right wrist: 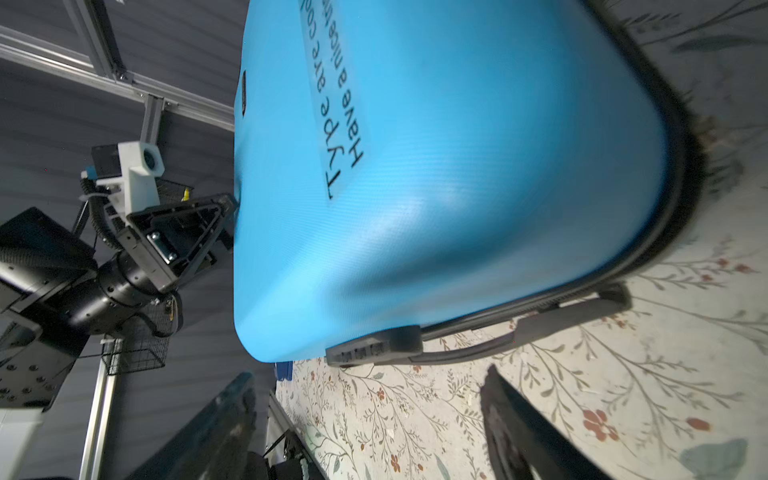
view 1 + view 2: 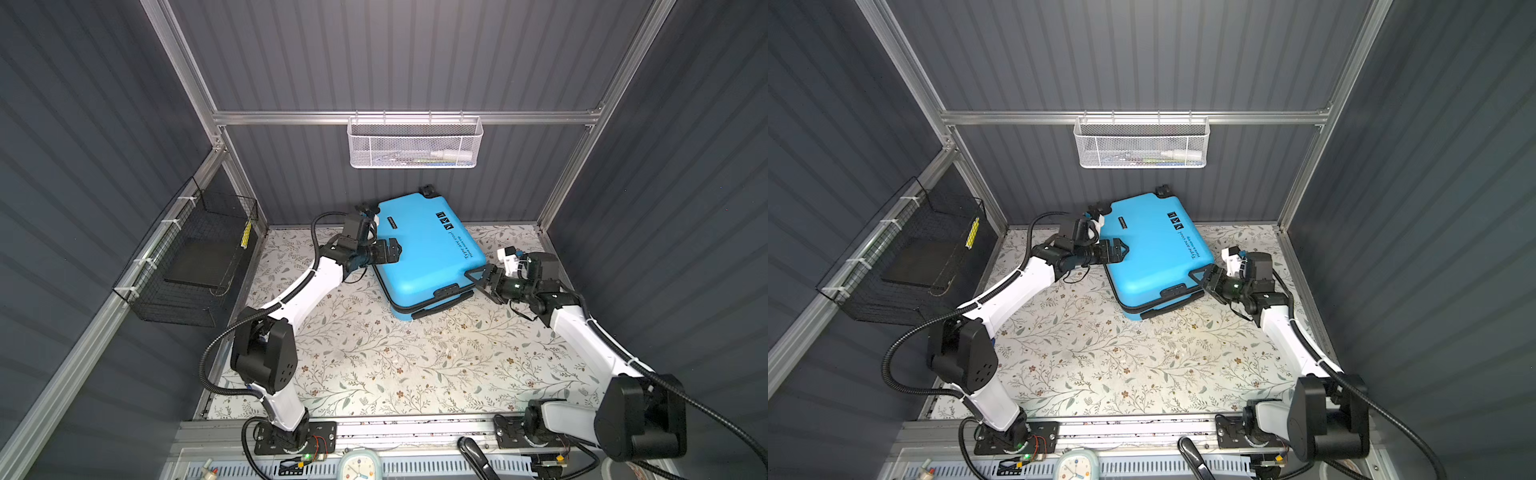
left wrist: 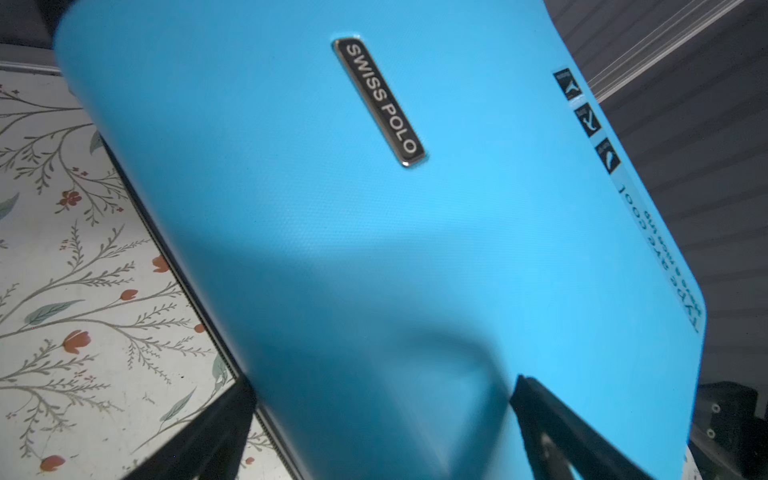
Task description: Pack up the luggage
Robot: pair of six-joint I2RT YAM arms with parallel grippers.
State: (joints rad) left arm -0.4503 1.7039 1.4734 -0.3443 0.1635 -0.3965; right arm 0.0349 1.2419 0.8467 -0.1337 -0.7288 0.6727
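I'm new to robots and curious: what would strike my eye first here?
The bright blue luggage lies shell-up at the back of the flower-patterned table. The left gripper and right gripper, both open, flank it on either side. A white mesh basket hangs on the rear wall above.

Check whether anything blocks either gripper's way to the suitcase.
Nothing visible does. The left gripper is already at the left edge of the suitcase, jaws open. The right gripper, jaws open, faces the opposite corner, with only bare table between them.
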